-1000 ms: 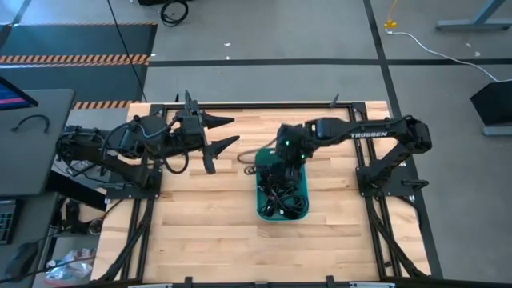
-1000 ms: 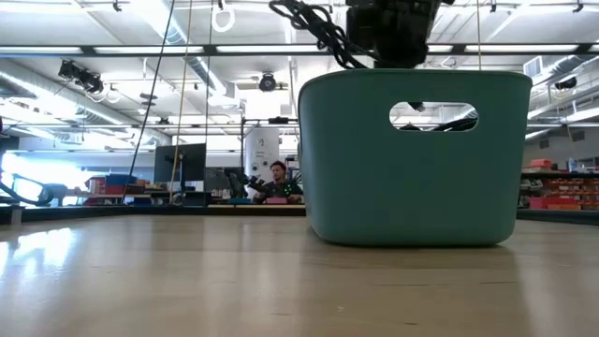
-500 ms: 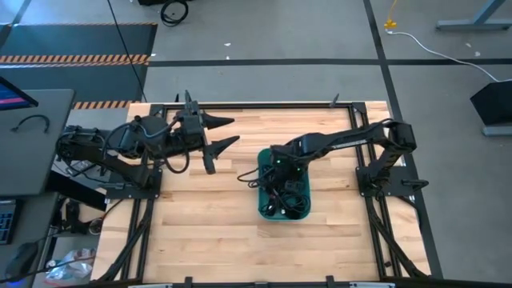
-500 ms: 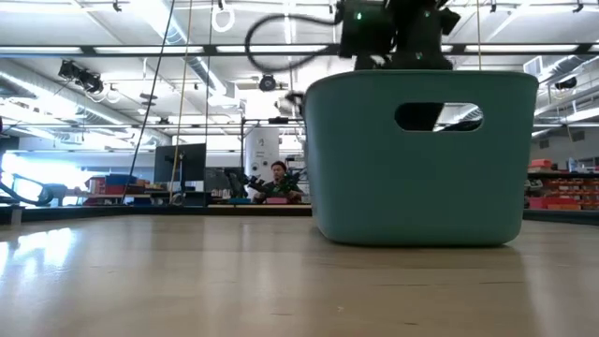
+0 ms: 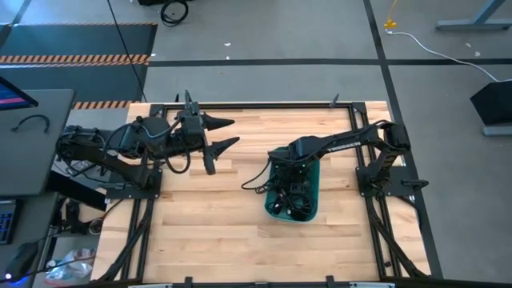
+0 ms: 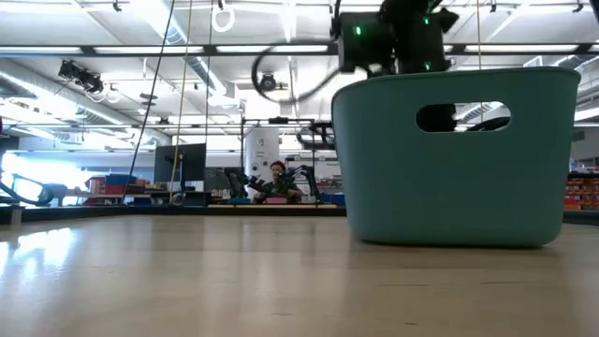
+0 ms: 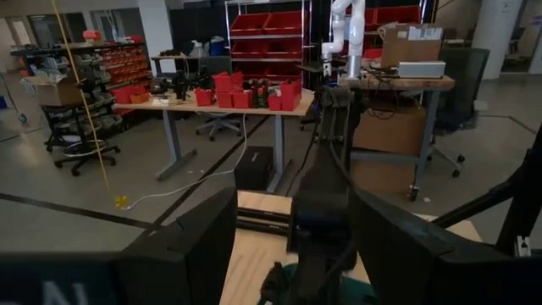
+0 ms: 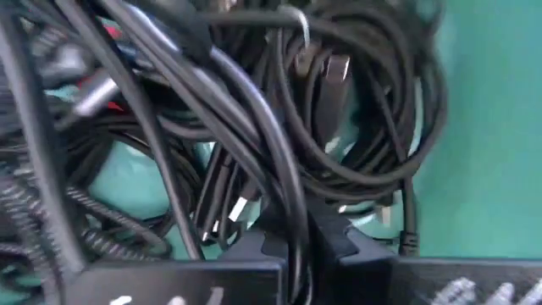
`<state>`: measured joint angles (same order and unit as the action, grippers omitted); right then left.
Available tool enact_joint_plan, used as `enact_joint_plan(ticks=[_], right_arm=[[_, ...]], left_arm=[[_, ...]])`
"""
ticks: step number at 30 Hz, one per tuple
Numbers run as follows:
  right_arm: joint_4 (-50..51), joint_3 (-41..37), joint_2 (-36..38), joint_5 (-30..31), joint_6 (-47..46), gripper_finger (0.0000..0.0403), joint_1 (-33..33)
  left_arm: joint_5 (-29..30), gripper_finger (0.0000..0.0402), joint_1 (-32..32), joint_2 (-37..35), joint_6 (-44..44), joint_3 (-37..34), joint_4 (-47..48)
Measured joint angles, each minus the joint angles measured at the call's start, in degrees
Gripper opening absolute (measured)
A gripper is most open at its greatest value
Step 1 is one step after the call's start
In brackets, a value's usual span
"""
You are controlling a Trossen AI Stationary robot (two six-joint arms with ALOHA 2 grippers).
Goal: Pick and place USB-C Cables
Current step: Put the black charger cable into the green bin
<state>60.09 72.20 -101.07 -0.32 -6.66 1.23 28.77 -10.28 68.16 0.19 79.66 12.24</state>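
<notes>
The right gripper is down at the far end of the teal plastic tub, its fingers pinched nearly closed around a black cord that rises between them in the right wrist view, part of the tangle of USB-C cables filling the tub's bottom. One strand of that tangle trails out over the tub's rim on the side toward the left arm and hangs in the air above the wooden table; in the low view a loop of it arcs in the air beside the gripper above the tub. Compared with a second ago, the right arm has folded lower and drawn back slightly toward its base, and the tub has slid: it now sits slightly toward the right arm's base and a touch nearer the front edge, turned a little, where before it stood squarely under the gripper. In the low view the tub has shifted toward the picture's right. The trailing cable has stretched out longer above the boards than earlier. The left gripper has not moved; it hangs near the table's far edge with its fingers spread wide and nothing between them, well apart from the tub.
</notes>
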Motion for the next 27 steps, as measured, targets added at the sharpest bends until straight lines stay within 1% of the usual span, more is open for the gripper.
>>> enact_joint_plan(ticks=[3, 8, 12, 16, 20, 23, 27], right_arm=[[2.6, 3.16, 1.06, 1.0, 2.85, 0.0016, 0.02], [10.9, 9.89, 2.23, 3.12, 9.47, 0.0016, -0.39], [18.3, 14.26, 2.23, 6.12, 17.24, 0.0016, -1.51], [24.02, 16.55, 2.2, 9.86, 25.26, 0.0016, -2.68], [24.68, 17.22, 2.2, 10.6, 32.72, 0.0016, -3.47], [22.96, 17.4, 2.2, 11.14, 38.4, 0.0016, -3.95], [19.62, 17.43, 2.06, 9.31, 41.62, 0.0016, -4.33]], left_arm=[[0.0, 0.0231, 0.0, 0.0, 0.0, 0.0, 0.01], [0.0, 0.0231, 0.0, 0.0, -0.04, 0.0, 0.02], [0.02, 0.0231, 0.0, 0.0, -0.04, 0.0, 0.03], [0.01, 0.0231, 0.0, 0.02, -0.04, 0.0, 0.06], [0.02, 0.0231, 0.0, 0.02, -0.07, 0.0, 0.1], [0.01, 0.0231, 0.0, 0.02, -0.07, 0.0, 0.1], [0.03, 0.0231, 0.0, 0.02, -0.11, 0.0, 0.1]])
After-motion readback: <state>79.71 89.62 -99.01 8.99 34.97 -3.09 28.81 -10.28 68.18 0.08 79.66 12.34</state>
